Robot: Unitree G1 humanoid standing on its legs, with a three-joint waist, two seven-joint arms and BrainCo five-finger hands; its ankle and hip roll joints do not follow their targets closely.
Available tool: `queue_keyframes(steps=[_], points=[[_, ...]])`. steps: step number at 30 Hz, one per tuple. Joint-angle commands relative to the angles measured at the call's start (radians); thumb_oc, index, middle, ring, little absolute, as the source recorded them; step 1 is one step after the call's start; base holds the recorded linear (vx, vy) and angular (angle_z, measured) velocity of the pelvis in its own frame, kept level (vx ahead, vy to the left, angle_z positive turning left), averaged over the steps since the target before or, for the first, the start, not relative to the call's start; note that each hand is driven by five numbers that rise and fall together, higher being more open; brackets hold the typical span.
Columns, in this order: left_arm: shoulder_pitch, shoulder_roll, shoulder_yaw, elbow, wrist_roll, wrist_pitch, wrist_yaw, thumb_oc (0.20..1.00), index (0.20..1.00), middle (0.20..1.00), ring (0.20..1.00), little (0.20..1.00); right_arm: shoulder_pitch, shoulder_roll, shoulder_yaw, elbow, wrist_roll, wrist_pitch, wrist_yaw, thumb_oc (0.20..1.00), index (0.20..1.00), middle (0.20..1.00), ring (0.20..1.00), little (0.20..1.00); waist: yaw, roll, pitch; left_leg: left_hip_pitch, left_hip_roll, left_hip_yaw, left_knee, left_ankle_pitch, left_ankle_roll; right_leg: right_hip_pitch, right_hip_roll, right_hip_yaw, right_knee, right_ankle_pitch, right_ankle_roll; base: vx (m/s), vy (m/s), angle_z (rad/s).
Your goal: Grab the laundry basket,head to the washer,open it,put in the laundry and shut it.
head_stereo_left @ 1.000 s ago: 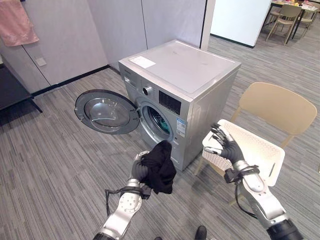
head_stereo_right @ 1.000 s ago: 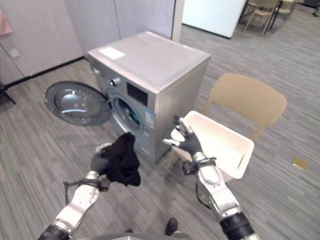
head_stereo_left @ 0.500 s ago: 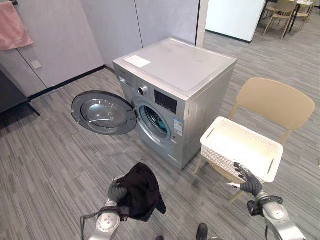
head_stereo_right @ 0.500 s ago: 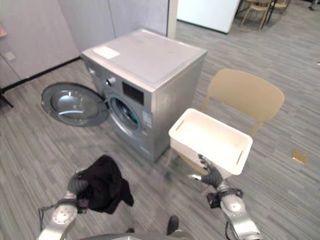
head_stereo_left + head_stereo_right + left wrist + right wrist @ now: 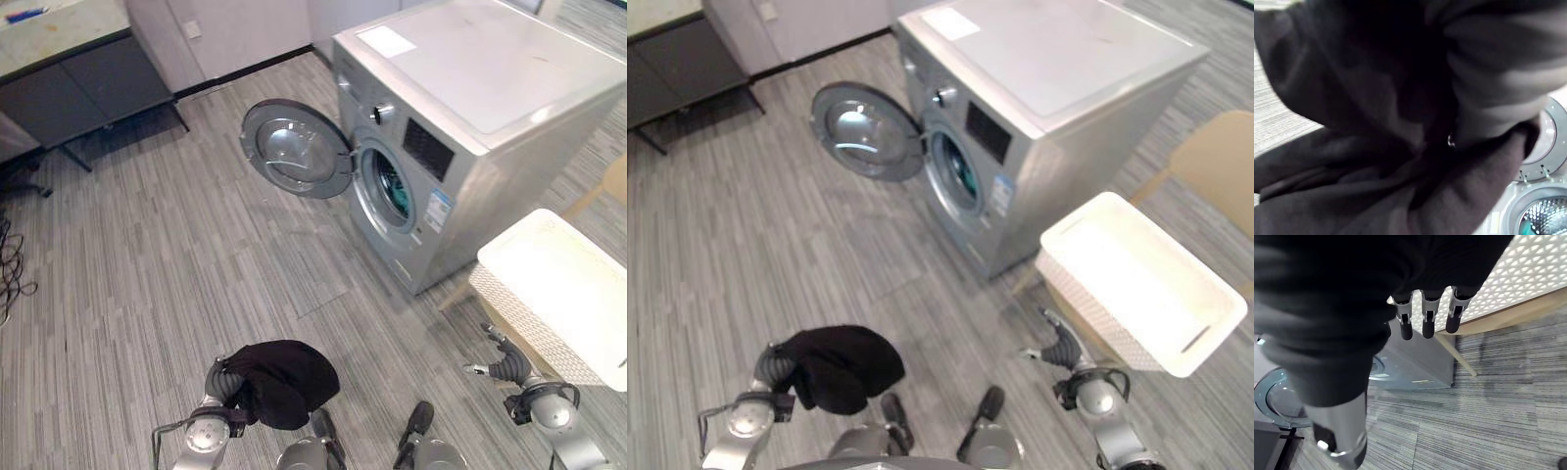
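My left hand [image 5: 219,378] is low near my body, shut on a black garment [image 5: 286,378] that bunches over its fingers; the cloth [image 5: 1376,147] covers most of the left wrist view. The silver washer [image 5: 490,108] stands ahead to the right. Its round door [image 5: 294,149] is swung wide open and the drum opening [image 5: 390,191] is exposed. A white perforated laundry basket [image 5: 558,299] rests on a beige chair [image 5: 1225,157] beside the washer. My right hand [image 5: 505,364] hangs open just below the basket's near corner, its fingers [image 5: 1425,323] straight and holding nothing.
A dark low cabinet [image 5: 78,69] stands against the wall at the far left. Grey striped floor [image 5: 196,255] stretches between me and the washer door. The chair's wooden leg [image 5: 1457,357] slants down under the basket.
The camera has tilted down and swung left. Both arms dropped: the left hand lowered the black garment toward my body, and the right hand came off the basket's rim to below it.
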State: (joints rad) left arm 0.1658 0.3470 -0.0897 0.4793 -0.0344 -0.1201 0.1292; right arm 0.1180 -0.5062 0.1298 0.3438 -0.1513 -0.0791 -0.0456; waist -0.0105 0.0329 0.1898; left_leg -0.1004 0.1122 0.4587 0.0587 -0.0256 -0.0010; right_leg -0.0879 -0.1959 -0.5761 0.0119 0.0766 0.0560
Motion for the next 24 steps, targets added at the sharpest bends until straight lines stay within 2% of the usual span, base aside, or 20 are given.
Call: queue_keyframes(steps=[1, 3, 4, 5, 6, 7, 9, 12, 14, 16, 17, 18, 19, 20, 22, 24], points=[[-0.019, 0.064, 0.059, -0.045, 0.006, -0.038, 0.026, 0.2, 0.2, 0.2, 0.2, 0.2, -0.062, 0.042, 0.032, 0.018, -0.039, -0.017, -0.02, 1.0, 1.0, 1.0, 1.0, 1.0, 0.039, -0.08, -0.031, -0.017, -0.045, -0.06, 0.079, -0.097, -0.005, 0.099, -0.034, 0.084, 0.09, -0.138, 0.074, 0.15, 0.18, -0.09], [-0.03, 0.077, 0.055, -0.057, 0.006, -0.033, 0.029, 0.2, 0.2, 0.2, 0.2, 0.2, -0.071, 0.054, 0.048, 0.009, -0.04, -0.017, -0.016, 1.0, 1.0, 1.0, 1.0, 1.0, 0.037, -0.077, -0.018, 0.015, -0.07, -0.095, 0.068, -0.117, 0.021, 0.056, -0.059, 0.14, 0.237, -0.128, 0.073, 0.2, 0.187, 0.16], [-0.031, 0.078, 0.056, -0.058, 0.006, -0.032, 0.029, 0.2, 0.2, 0.2, 0.2, 0.2, -0.072, 0.055, 0.049, 0.01, -0.04, -0.017, -0.016, 1.0, 1.0, 1.0, 1.0, 1.0, 0.037, -0.08, -0.017, 0.016, -0.074, -0.094, 0.065, -0.118, 0.023, 0.05, -0.065, 0.143, 0.25, -0.134, 0.076, 0.23, 0.146, 0.52], [-0.048, 0.089, 0.047, -0.057, 0.017, -0.03, 0.04, 0.2, 0.2, 0.2, 0.2, 0.2, -0.075, 0.066, 0.059, 0.008, -0.045, -0.015, -0.022, 1.0, 1.0, 1.0, 1.0, 1.0, 0.012, -0.072, 0.0, 0.063, -0.093, -0.145, 0.04, -0.131, 0.038, -0.03, -0.015, 0.261, 0.364, -0.139, 0.073, 0.23, 0.14, 0.8], [-0.052, 0.087, 0.047, -0.061, 0.013, -0.033, 0.043, 0.2, 0.2, 0.2, 0.2, 0.2, -0.078, 0.066, 0.066, 0.003, -0.044, -0.014, -0.018, 1.0, 1.0, 1.0, 1.0, 1.0, -0.001, -0.069, 0.007, 0.089, -0.104, -0.167, 0.016, -0.129, 0.041, -0.086, 0.022, 0.322, 0.403, -0.155, 0.069, 0.24, 0.125, 0.99], [-0.055, 0.084, 0.046, -0.067, 0.008, -0.036, 0.047, 0.2, 0.2, 0.2, 0.2, 0.2, -0.082, 0.066, 0.068, -0.003, -0.04, -0.016, -0.02, 1.0, 1.0, 1.0, 1.0, 1.0, -0.013, -0.065, 0.015, 0.097, -0.106, -0.174, 0.002, -0.105, 0.042, -0.128, 0.056, 0.341, 0.381, -0.14, 0.054, 0.18, 0.039, 1.18], [-0.058, 0.082, 0.041, -0.082, 0.006, -0.038, 0.045, 0.2, 0.2, 0.2, 0.2, 0.2, -0.085, 0.064, 0.071, -0.005, -0.031, -0.018, -0.018, 1.0, 1.0, 1.0, 1.0, 1.0, -0.032, -0.064, 0.026, 0.132, -0.119, -0.212, -0.02, -0.12, 0.044, -0.194, 0.082, 0.364, 0.321, -0.12, 0.05, 0.26, -0.012, 0.68], [-0.065, 0.075, 0.033, -0.099, 0.001, -0.039, 0.041, 0.2, 0.2, 0.2, 0.2, 0.2, -0.075, 0.061, 0.069, 0.002, -0.025, -0.015, -0.017, 1.0, 1.0, 1.0, 1.0, 1.0, -0.059, -0.07, 0.03, 0.206, -0.15, -0.281, -0.045, -0.158, 0.04, -0.256, 0.111, 0.368, 0.173, -0.043, 0.074, 0.4, -0.05, 0.55], [-0.069, 0.067, 0.026, -0.114, 0.005, -0.041, 0.036, 0.2, 0.2, 0.2, 0.2, 0.2, -0.063, 0.061, 0.064, 0.008, -0.032, -0.012, -0.012, 1.0, 1.0, 1.0, 1.0, 1.0, -0.078, -0.074, 0.023, 0.241, -0.165, -0.33, -0.054, -0.172, 0.03, -0.28, 0.117, 0.377, 0.09, 0.001, 0.092, 0.41, -0.107, 0.92], [-0.072, 0.062, 0.016, -0.128, 0.003, -0.049, 0.029, 0.2, 0.2, 0.2, 0.2, 0.2, -0.044, 0.061, 0.058, 0.006, -0.035, -0.016, -0.011, 1.0, 1.0, 1.0, 1.0, 1.0, -0.081, -0.08, 0.012, 0.271, -0.168, -0.357, -0.041, -0.201, 0.02, -0.273, 0.107, 0.37, 0.072, 0.011, 0.089, 0.44, -0.228, 0.83], [-0.061, 0.048, 0.007, -0.145, 0.0, -0.052, 0.023, 0.2, 0.2, 0.2, 0.2, 0.2, -0.026, 0.06, 0.053, 0.004, -0.035, -0.02, -0.007, 1.0, 1.0, 1.0, 1.0, 1.0, -0.093, -0.074, -0.006, 0.271, -0.143, -0.369, 0.041, -0.186, -0.013, -0.229, 0.122, 0.398, 0.083, 0.017, 0.064, 0.37, -0.248, 0.68], [-0.061, 0.048, 0.007, -0.146, 0.0, -0.051, 0.023, 0.2, 0.2, 0.2, 0.2, 0.2, -0.026, 0.06, 0.053, 0.004, -0.035, -0.021, -0.007, 1.0, 1.0, 1.0, 1.0, 1.0, -0.095, -0.078, -0.008, 0.267, -0.146, -0.371, 0.042, -0.182, -0.012, -0.232, 0.118, 0.398, 0.08, 0.02, 0.064, 0.5, -0.371, 1.01], [-0.052, 0.032, 0.003, -0.158, -0.025, -0.056, 0.009, 0.2, 0.2, 0.2, 0.2, 0.2, -0.022, 0.06, 0.044, 0.009, -0.032, -0.024, -0.005, 1.0, 1.0, 1.0, 1.0, 1.0, -0.104, -0.071, -0.024, 0.224, -0.09, -0.349, 0.198, -0.105, -0.062, -0.175, 0.137, 0.4, 0.076, 0.0, 0.037, 0.24, -0.204, 0.97], [-0.052, 0.033, 0.004, -0.158, -0.026, -0.056, 0.009, 0.2, 0.2, 0.2, 0.2, 0.2, -0.022, 0.061, 0.044, 0.008, -0.032, -0.024, -0.005, 1.0, 1.0, 1.0, 1.0, 1.0, -0.106, -0.075, -0.026, 0.219, -0.093, -0.351, 0.199, -0.101, -0.062, -0.178, 0.133, 0.399, 0.073, 0.003, 0.037, 0.36, -0.287, 0.98], [-0.053, 0.025, -0.006, -0.151, -0.037, -0.048, 0.003, 0.2, 0.2, 0.2, 0.2, 0.2, -0.034, 0.051, 0.04, 0.018, -0.015, -0.02, -0.013, 1.0, 1.0, 1.0, 1.0, 1.0, -0.098, -0.09, -0.022, 0.122, -0.05, -0.326, 0.428, 0.004, -0.073, -0.092, 0.156, 0.416, 0.054, -0.047, -0.013, 0.27, -0.211, 0.47], [-0.057, 0.023, -0.009, -0.146, -0.042, -0.048, 0.003, 0.2, 0.2, 0.2, 0.2, 0.2, -0.037, 0.049, 0.038, 0.022, -0.012, -0.02, -0.019, 1.0, 1.0, 1.0, 1.0, 1.0, -0.088, -0.099, -0.016, 0.078, -0.042, -0.306, 0.46, -0.004, -0.061, -0.067, 0.152, 0.419, 0.049, -0.061, -0.023, 0.21, -0.143, -0.41]])
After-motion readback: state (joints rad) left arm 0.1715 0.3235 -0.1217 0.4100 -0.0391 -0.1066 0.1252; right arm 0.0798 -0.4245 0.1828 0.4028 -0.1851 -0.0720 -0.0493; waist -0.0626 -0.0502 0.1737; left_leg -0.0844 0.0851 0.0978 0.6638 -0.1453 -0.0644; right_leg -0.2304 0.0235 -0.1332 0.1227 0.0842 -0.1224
